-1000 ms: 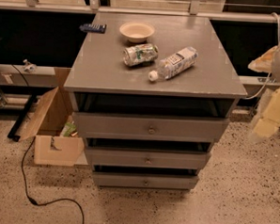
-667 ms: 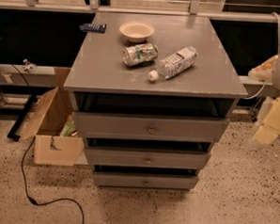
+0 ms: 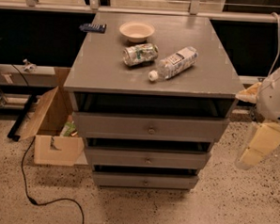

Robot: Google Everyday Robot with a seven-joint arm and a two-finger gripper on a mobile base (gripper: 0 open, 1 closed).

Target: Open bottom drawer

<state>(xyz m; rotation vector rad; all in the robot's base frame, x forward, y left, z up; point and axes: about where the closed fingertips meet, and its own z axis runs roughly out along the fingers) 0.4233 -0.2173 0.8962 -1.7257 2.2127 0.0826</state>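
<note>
The bottom drawer (image 3: 145,181) is the lowest of three in the grey cabinet (image 3: 109,74). It has a flat grey front with a small round knob (image 3: 145,182), and it stands about flush under the middle drawer (image 3: 147,158). My gripper (image 3: 252,120) hangs at the right edge of the view, beside the cabinet's right side at about the height of the top drawer (image 3: 151,127). It is open and empty, well apart from the bottom drawer. One cream finger (image 3: 258,144) points down and to the left.
On the cabinet top lie a bowl (image 3: 136,31), a crushed can (image 3: 140,54), a plastic bottle (image 3: 176,62) on its side and a dark remote (image 3: 92,28). An open cardboard box (image 3: 52,128) sits on the floor to the left, with a black cable (image 3: 25,183) trailing in front of it.
My arm and gripper have moved lower along the cabinet's right side. The drawers and the things on top have not moved.
</note>
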